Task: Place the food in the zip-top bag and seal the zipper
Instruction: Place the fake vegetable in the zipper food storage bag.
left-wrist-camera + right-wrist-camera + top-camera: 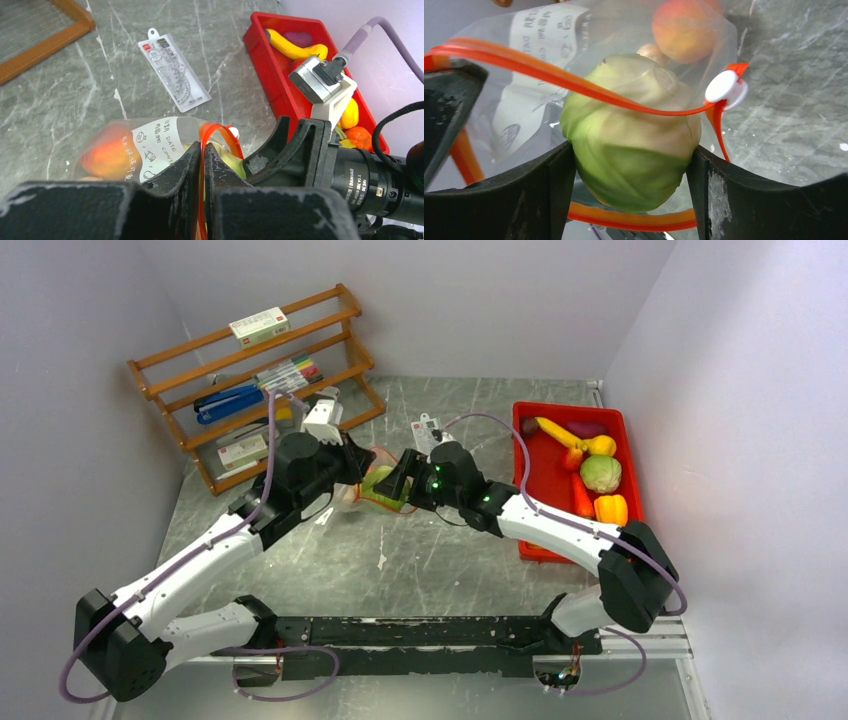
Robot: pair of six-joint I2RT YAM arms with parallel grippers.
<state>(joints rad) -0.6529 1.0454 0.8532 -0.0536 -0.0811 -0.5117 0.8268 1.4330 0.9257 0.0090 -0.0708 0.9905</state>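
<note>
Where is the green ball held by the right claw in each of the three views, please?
Top external: green ball, mid-table, between left claw and right claw.
Left wrist: pale green sliver, lower centre, right of the shut claw.
Right wrist: centre, gripped.
Shared landmark: red-orange zipper.

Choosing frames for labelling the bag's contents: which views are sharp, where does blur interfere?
Top external: evenly lit, sharp, but the zip-top bag is small and half hidden. Left wrist: the left gripper looms dark and soft; the table is crisp. Right wrist: the green ball is sharp; the peach ball behind the film looks softer.
</note>
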